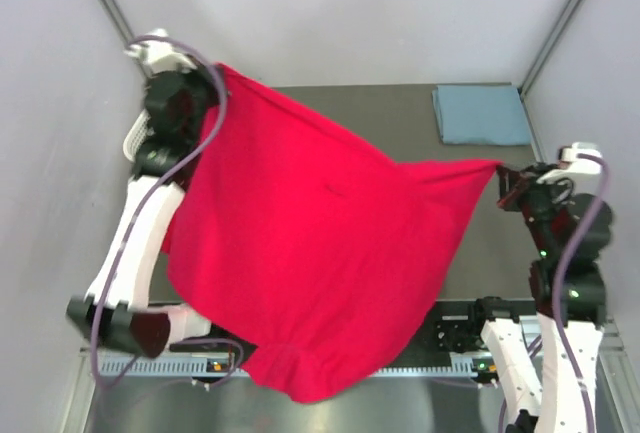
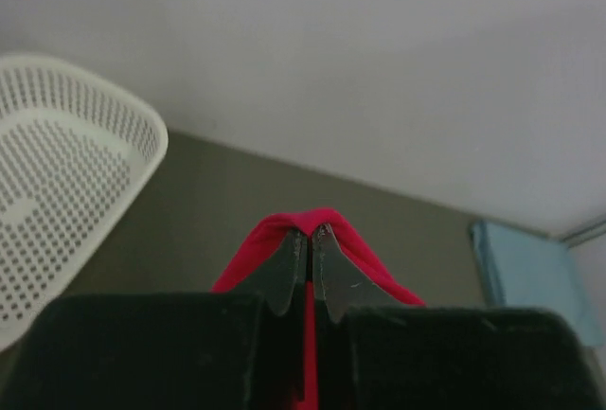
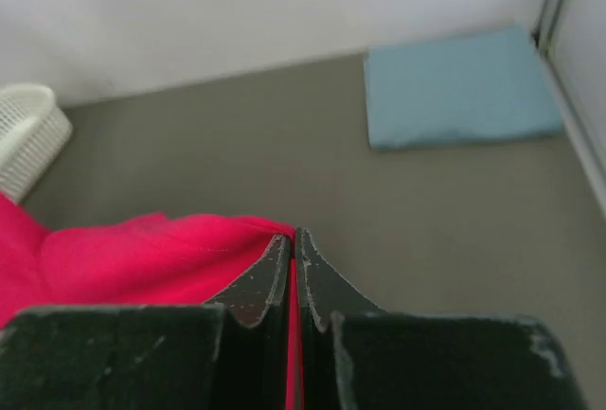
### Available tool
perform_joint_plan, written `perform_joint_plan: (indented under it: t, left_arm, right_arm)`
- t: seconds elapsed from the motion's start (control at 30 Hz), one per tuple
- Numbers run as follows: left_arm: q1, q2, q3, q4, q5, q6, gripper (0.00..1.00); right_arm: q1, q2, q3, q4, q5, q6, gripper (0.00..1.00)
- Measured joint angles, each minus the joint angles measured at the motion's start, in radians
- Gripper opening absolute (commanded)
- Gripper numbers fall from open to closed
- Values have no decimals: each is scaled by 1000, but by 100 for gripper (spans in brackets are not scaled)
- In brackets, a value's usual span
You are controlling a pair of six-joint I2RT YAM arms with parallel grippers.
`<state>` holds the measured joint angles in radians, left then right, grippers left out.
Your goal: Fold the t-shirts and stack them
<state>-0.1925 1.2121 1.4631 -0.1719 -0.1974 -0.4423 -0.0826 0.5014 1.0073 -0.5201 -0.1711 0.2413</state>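
The bright red cloth t-shirt (image 1: 310, 253) hangs spread in the air above the dark grey table (image 1: 380, 113). The left gripper (image 2: 310, 232) is closed on its far left corner, and the right gripper (image 3: 294, 235) is closed on its right corner. The dusty blue-grey folded t-shirt (image 1: 482, 114) lies at the far right corner of the table.

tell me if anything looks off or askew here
Nothing spilled or damaged. The red shirt hangs askew in the air, stretched between the left gripper and the right gripper, its lower edge bunched. The blue shirt lies neatly folded at the table's far right corner.
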Motion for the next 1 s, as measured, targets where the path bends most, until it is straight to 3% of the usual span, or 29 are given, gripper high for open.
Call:
perform_joint_plan:
  t: [0.2,0.4,0.63,0.8,1.0]
  left_arm:
    - [-1,338,-142,66,143,-34,0]
    - [-3,693,-75,119,260,-82,0]
    - [-6,1026,247,106,333,-124,0]
    - [-5,1083,386,89,335,-141,0]
    - [7,1124,502,82,333,-166,0]
  right_arm:
    - [0,34,-301,161,60,-14,0]
    - [-3,270,-399,378,122,-51,0]
    - [-19,609,-358,551,135,-95,0]
    - [-21,818,-209,587,116,-120,0]
    - [-21,949,-43,599,94,-140,0]
